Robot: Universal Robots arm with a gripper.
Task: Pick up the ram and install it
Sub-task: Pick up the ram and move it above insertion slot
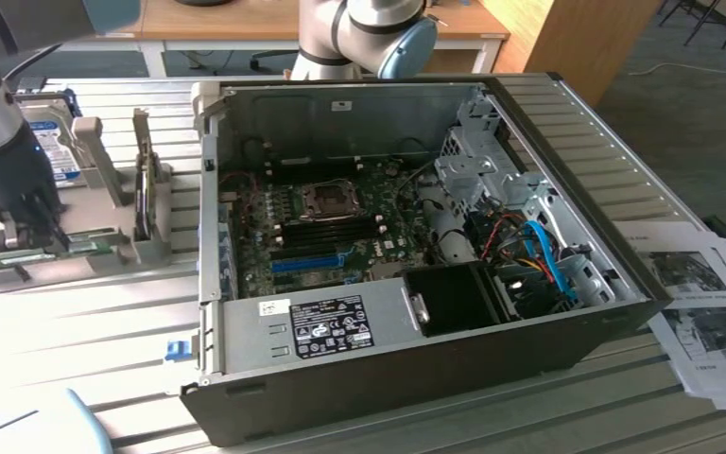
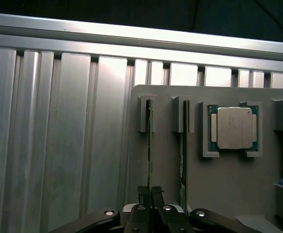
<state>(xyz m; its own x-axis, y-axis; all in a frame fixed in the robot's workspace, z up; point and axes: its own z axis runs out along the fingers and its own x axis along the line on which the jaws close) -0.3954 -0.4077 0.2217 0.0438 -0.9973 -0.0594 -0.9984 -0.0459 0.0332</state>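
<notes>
Pinching the ram (image 2: 149, 145): the gripper (image 2: 150, 191) has both fingers pressed together on the stick's thin exposed long edge, one pad on each side.

- The ram stands on edge in the grey holder (image 2: 228, 179). Its far end sits in a notched post.
- A second stick (image 2: 184, 150) stands parallel just beside it in the neighbouring post. They are not touching.
- A CPU (image 2: 234, 127) lies flat in its own recess of the same holder, on the far side of the second stick from the ram.

Exterior view:
- The arm is down at 9 o'clock of the frame, with the gripper low over the holder.
- The holder sits on the slatted metal table (image 1: 86, 322), at 9 o'clock from the PC case (image 1: 401, 388) and close beside it.
- The hard drive (image 1: 54, 142) stands upright at 12 o'clock from the gripper, partly hidden by the arm.
- The case lies with its side panel off and the motherboard (image 1: 376, 203) exposed.
- A blue slot strip (image 1: 306, 263) lies at 6 o'clock from the CPU socket (image 1: 333, 197).
- Can't tell whether the dark memory slots between them are populated.
- Printed papers (image 1: 703, 303) lie on the table at 3 o'clock from the case.
</notes>
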